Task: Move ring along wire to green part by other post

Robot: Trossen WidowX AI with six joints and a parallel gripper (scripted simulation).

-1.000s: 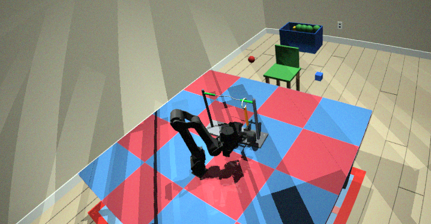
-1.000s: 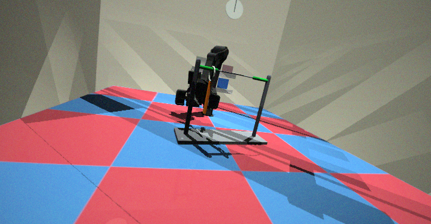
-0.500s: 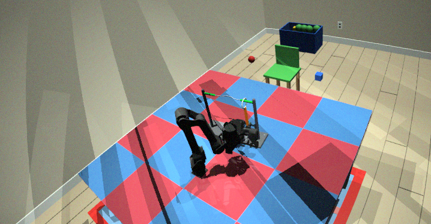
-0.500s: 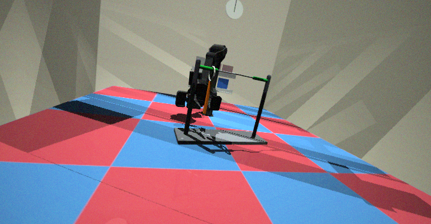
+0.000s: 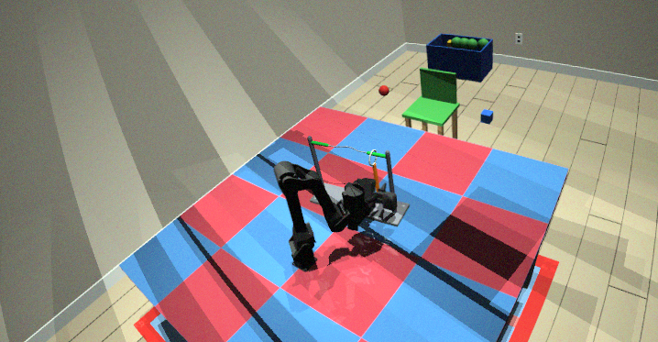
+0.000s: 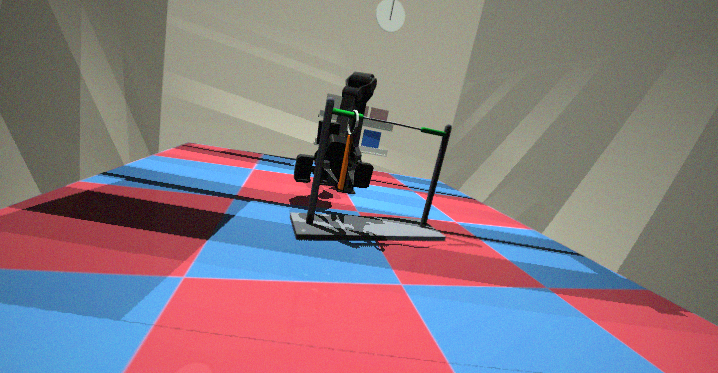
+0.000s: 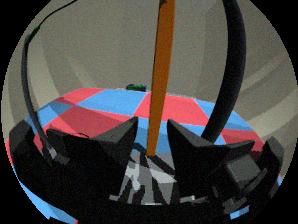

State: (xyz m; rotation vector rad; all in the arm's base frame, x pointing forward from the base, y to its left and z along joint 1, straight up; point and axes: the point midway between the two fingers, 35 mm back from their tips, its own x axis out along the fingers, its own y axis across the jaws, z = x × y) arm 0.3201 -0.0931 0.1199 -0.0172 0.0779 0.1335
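The white ring (image 5: 369, 158) (image 6: 357, 119) hangs around the green wire part (image 5: 381, 155) (image 6: 342, 112) next to one post (image 5: 389, 174) (image 6: 321, 164) (image 7: 236, 60). Its orange handle (image 5: 375, 174) (image 6: 345, 162) (image 7: 162, 60) points down, slightly tilted. My gripper (image 5: 378, 196) (image 6: 336, 179) (image 7: 152, 121) is partly open, low by the handle's lower end. In the wrist view the handle's lower end shows in the gap between the fingers, with space on both sides; its depth is hard to tell. The ring is out of the wrist view.
The thin grey wire (image 5: 347, 147) (image 6: 391, 123) runs to the other green part (image 5: 320, 144) (image 6: 432, 131) and the other post (image 5: 314, 160) (image 6: 435, 175) (image 7: 25, 75). Both posts stand on a grey base (image 5: 400, 212) (image 6: 432, 232) beneath the gripper.
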